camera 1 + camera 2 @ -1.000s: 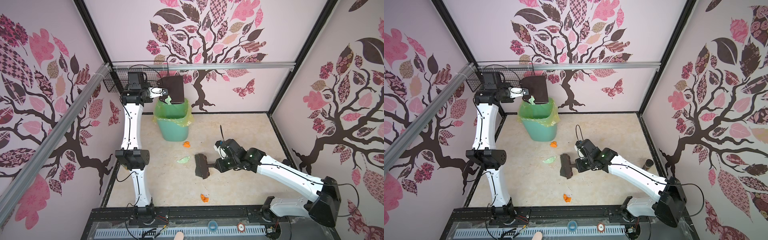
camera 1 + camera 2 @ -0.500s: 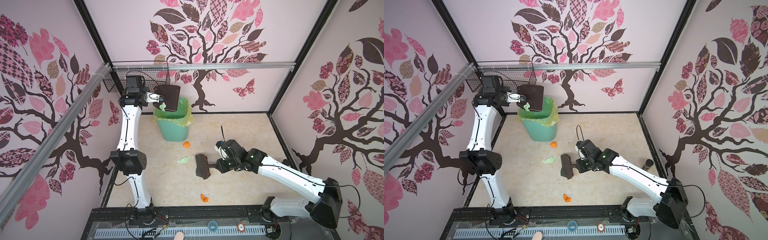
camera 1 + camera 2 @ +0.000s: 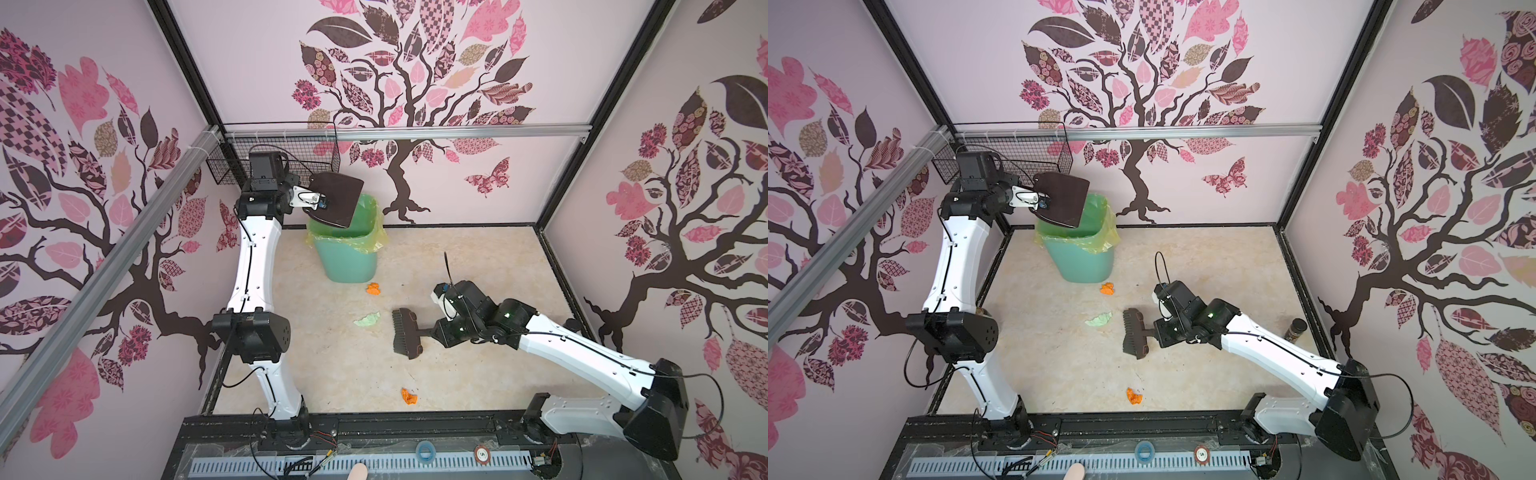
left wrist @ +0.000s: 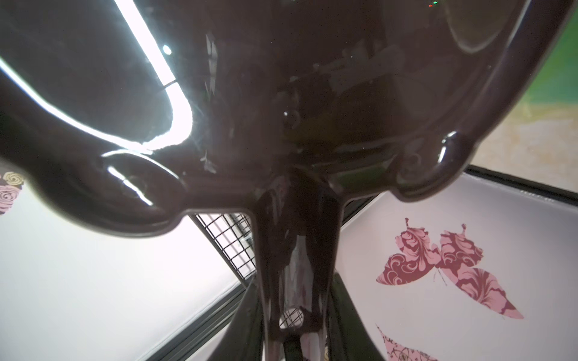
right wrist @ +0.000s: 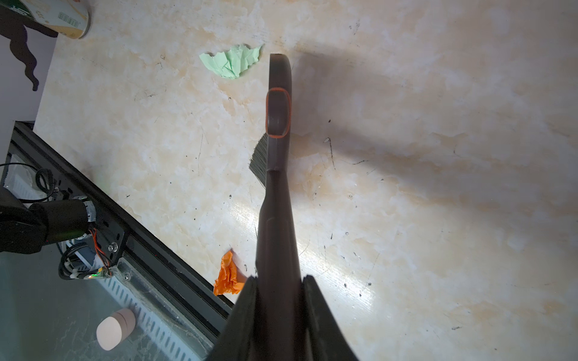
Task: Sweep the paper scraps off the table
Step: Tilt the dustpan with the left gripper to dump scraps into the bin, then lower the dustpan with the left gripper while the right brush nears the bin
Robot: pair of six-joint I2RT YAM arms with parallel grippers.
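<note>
Tipped flatter than a second ago, the dark brown dustpan (image 3: pixel 337 198) hangs over the back-left rim of the mint-green bin (image 3: pixel 347 259). The green wad seen at its lip then is no longer in sight. The left gripper (image 3: pixel 315 200) is clamped on the dustpan's handle, high above the table (image 3: pixel 478 257); the left wrist view is almost filled by the pan's glossy upper side.

Three paper scraps (image 3: pixel 1098 320) lie on the table in both top views. An orange scrap (image 3: pixel 374 289) sits just in front of the bin. A green scrap (image 3: pixel 367 319) lies nearer the middle, just left of the brush (image 3: pixel 405 338) and clear of its bristles. A second orange scrap (image 3: pixel 409 396) rests near the front edge.

The right gripper (image 3: pixel 434 332), where it was a second ago, has its fingers (image 5: pixel 319 318) closed tight on the brush's handle. The brush head is low at the table's centre; whether the bristles touch the surface cannot be told.
</note>
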